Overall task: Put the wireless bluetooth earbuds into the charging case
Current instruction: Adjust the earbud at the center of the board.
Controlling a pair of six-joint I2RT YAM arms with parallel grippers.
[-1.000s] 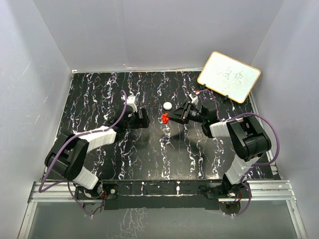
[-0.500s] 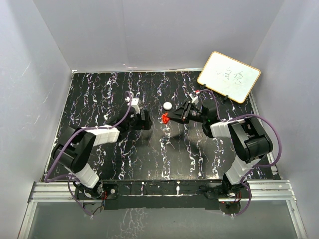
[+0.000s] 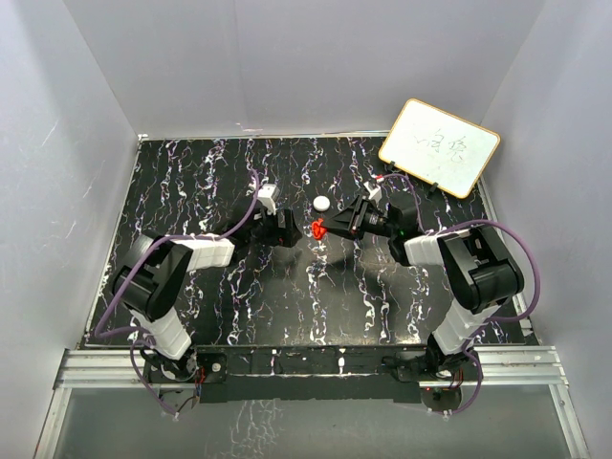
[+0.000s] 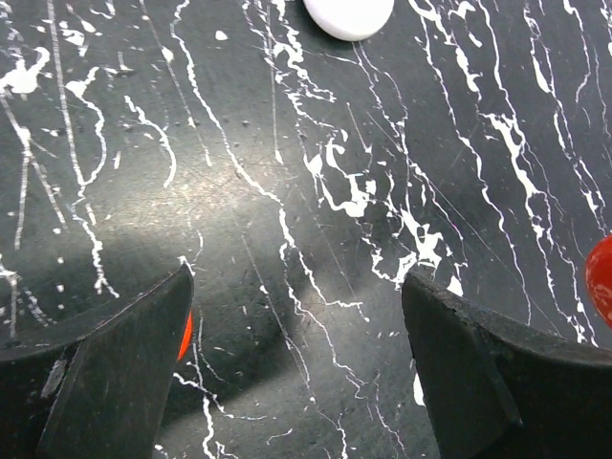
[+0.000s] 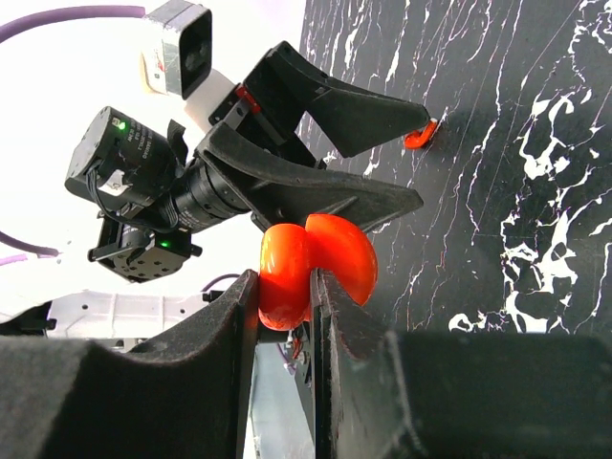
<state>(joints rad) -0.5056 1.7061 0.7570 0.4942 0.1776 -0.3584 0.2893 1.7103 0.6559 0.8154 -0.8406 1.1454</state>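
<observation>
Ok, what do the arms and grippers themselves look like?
The left arm and right arm are black with white covers, each with a looping purple cable. The left gripper and right gripper are matte black, with wedge-shaped fingers.

White walls (image 3: 287,57) enclose a black, white-veined tabletop (image 3: 239,296), with a framed whiteboard (image 3: 440,145) at its far-right corner.

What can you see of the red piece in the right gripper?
The red piece is glossy orange-red, plastic by its look: two rounded lobes meeting at a seam. The right gripper clamps its lower part between both fingers, apparently clear of the black table. The left gripper, open, is close beside it.
</observation>
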